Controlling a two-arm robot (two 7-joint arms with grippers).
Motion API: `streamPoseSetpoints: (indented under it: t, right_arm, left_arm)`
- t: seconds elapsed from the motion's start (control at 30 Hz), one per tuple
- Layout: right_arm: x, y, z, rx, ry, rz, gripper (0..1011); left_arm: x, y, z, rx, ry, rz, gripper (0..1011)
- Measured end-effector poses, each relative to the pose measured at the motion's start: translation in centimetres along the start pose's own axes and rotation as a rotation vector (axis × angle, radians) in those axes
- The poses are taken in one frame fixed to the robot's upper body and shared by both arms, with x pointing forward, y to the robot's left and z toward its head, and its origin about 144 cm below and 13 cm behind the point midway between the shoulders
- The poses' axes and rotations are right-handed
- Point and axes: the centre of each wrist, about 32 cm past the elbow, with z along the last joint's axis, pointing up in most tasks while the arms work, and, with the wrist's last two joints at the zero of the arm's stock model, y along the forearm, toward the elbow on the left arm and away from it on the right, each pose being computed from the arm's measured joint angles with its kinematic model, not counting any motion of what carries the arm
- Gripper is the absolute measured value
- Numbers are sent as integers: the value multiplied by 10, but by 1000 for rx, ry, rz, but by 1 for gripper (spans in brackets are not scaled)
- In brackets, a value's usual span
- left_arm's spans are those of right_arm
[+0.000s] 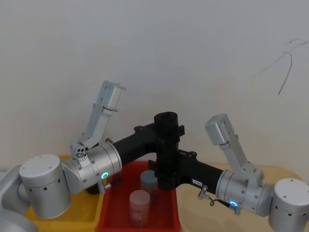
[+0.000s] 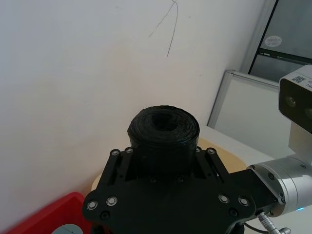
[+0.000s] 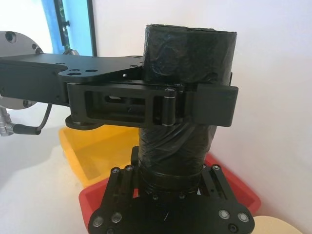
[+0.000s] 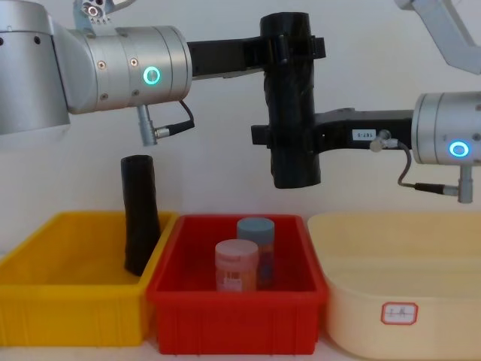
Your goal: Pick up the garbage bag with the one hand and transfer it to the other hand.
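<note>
The garbage bag (image 4: 293,90), a thick matte black roll, hangs upright in the air above the red bin (image 4: 233,320). My left gripper (image 4: 291,49), on the green-ringed arm, is opening around the roll's upper part. My right gripper (image 4: 289,139), on the blue-ringed arm with a white label, is shut around the lower part. In the right wrist view the left gripper (image 3: 195,105) is around the bag (image 3: 187,53) above my right gripper (image 3: 173,178). The head view shows the bag (image 1: 166,145) between both arms.
A slimmer black roll (image 4: 139,214) leans in the yellow bin (image 4: 68,301) at the left. The red bin holds a blue-lidded jar (image 4: 255,229) and a pink jar (image 4: 237,263). A cream basin (image 4: 398,286) stands at the right. A white wall is behind.
</note>
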Motion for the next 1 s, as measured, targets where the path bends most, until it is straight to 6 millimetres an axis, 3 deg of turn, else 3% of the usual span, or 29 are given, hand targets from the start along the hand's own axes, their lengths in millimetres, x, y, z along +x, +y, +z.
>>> streamPoseSetpoints:
  t: [0.7,1.0]
  right_arm:
    - [-4,-8,0,22,-4,-49,537]
    - [-6,-15,-1,23,-1,-106,537]
  left_arm:
    - [0,1,0,-1,1,-3,1001]
    - [3,9,0,-6,12,-33,1000]
